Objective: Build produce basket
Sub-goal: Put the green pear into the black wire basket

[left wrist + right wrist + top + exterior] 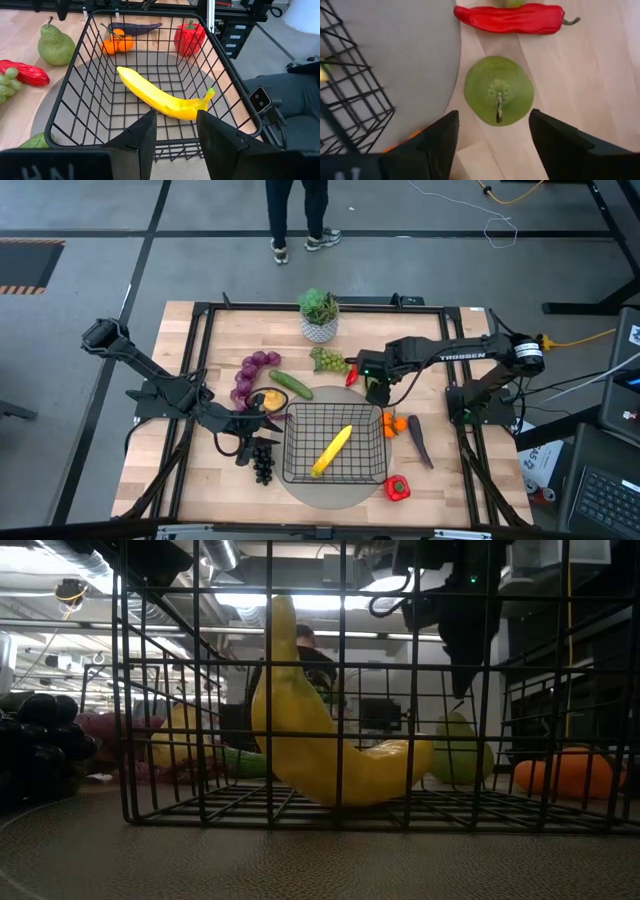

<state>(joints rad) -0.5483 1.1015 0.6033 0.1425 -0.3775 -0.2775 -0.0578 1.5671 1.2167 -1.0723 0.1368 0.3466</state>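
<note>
Landmark: basket (335,442), black wire grid, on a round grey mat (325,490) on the surface (230,330).
Contents: banana (332,450) only, lying aslant across the basket floor.
Right hand (492,131): poised directly above the pear (498,90), just outside the basket's rear right corner; fingers spread wide, holding nothing.
Pear: upright, stem pointing at the hand, centred between the two fingers; long red pepper (512,18) just beyond it, away from the basket.
Left hand (174,132): at the basket's left wall, facing in over the banana; fingers parted, empty.
Risk, slip: the pear is round and tapered; a high or off-centre pinch would likely squeeze it out sideways.
Risk, knock: a tipped pear could roll against the pepper or the basket wire.
Risk, snag: a low carry may catch the basket rim.
</note>
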